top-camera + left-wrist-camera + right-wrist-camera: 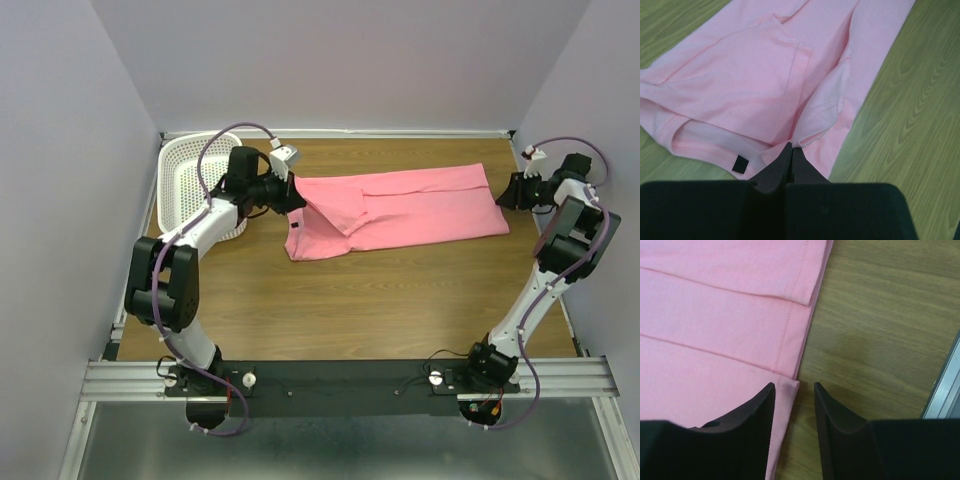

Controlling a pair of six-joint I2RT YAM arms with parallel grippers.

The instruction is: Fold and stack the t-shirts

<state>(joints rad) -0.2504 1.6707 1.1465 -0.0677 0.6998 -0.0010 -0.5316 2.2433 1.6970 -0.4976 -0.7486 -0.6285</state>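
Note:
One salmon-pink t-shirt (410,205) lies folded lengthwise across the back of the table, collar end at the left. My left gripper (292,192) is shut on the shirt's cloth near the collar and lifts that edge; in the left wrist view the gripper (791,148) pinches a pink fold beside the dark label (740,164). My right gripper (508,192) is open at the hem end. In the right wrist view the gripper (794,388) straddles the corner of the t-shirt (715,325), one finger over the cloth, one over bare wood.
A white perforated basket (190,185) stands at the back left, just behind my left arm. A metal rail (945,390) runs along the table's right edge. Bare wood table (380,300) lies in front of the shirt.

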